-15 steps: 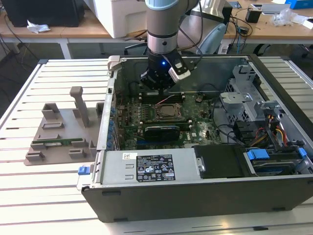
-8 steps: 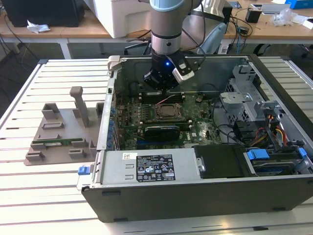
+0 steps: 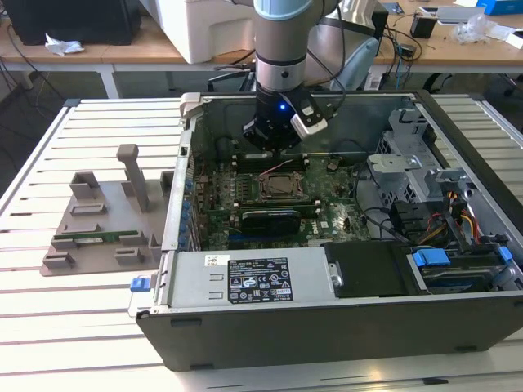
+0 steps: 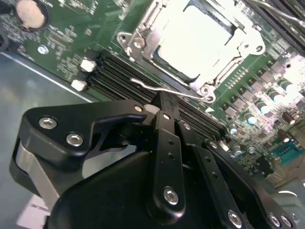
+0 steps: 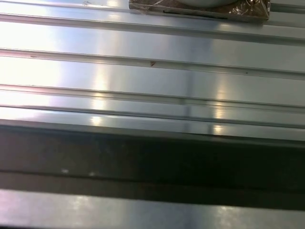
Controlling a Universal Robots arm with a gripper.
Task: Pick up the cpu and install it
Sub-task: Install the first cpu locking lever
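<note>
Nearest to the exterior camera is the black front wall of the computer case (image 3: pixel 327 331), which lies on its side with the open side up, so the arm can reach the board from above. Inside, at about 11 o'clock from the case's middle, the gripper (image 3: pixel 276 149) hangs over the green motherboard (image 3: pixel 245 208), just beyond the socket frame (image 3: pixel 283 186). On the slatted table (image 3: pixel 49 318), at 9 o'clock from the case, stands a grey fixture (image 3: pixel 102 224); I judge it serves as a holder for parts.

Closest in the second wrist view is the black body of the gripper (image 4: pixel 164 102), with its linkage bars and screws. Its fingers come together to a narrow tip near a thin wire lever (image 4: pixel 167 90); they look closed or almost closed, with nothing visible between them. The tip is beside the lever and I cannot tell if it touches. At about 1 o'clock from the tip, the cpu (image 4: pixel 198 40) lies flat inside the socket frame (image 4: pixel 143 36), silvery top up, so it seems already seated. It is nearly square, so it has no clear long axis; its edges run parallel to the frame and to the dark memory slots (image 4: pixel 109 71) beside it.

Closest in the first wrist view is a dark band (image 5: pixel 152 157), perhaps the case's edge, and beyond it the pale table slats (image 5: pixel 152 71).
</note>
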